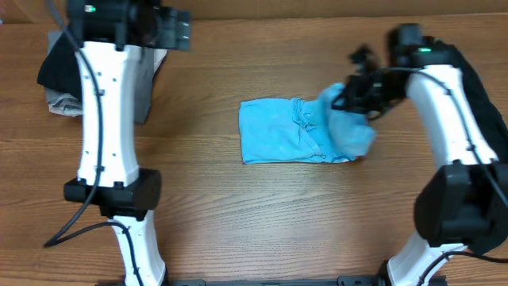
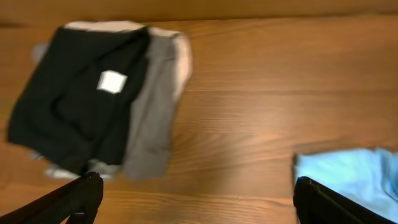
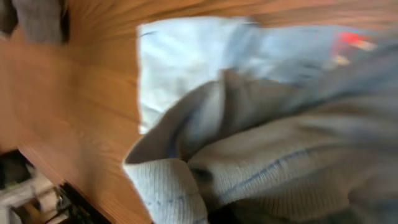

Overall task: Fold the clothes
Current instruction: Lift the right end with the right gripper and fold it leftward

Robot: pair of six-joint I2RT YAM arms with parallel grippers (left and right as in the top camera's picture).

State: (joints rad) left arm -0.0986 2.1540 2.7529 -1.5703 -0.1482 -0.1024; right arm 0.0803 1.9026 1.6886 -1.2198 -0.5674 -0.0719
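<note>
A light blue T-shirt (image 1: 278,131) lies partly folded mid-table. Its right part is bunched and lifted off the wood. My right gripper (image 1: 355,89) is shut on that bunched cloth (image 3: 280,155), which fills the right wrist view and hides the fingers. The flat part of the shirt (image 3: 186,62) lies beyond it. My left gripper (image 2: 199,202) hangs open over bare wood at the far left with nothing between its fingers (image 2: 78,196). A corner of the blue shirt (image 2: 348,177) shows by its right finger. A pile of black clothes (image 2: 74,99) and grey clothes (image 2: 152,124) lies ahead of it.
The black and grey pile (image 1: 59,75) sits at the table's back left corner, partly under the left arm (image 1: 103,119). Bare wooden table (image 1: 198,206) lies between the pile and the blue shirt and along the front edge.
</note>
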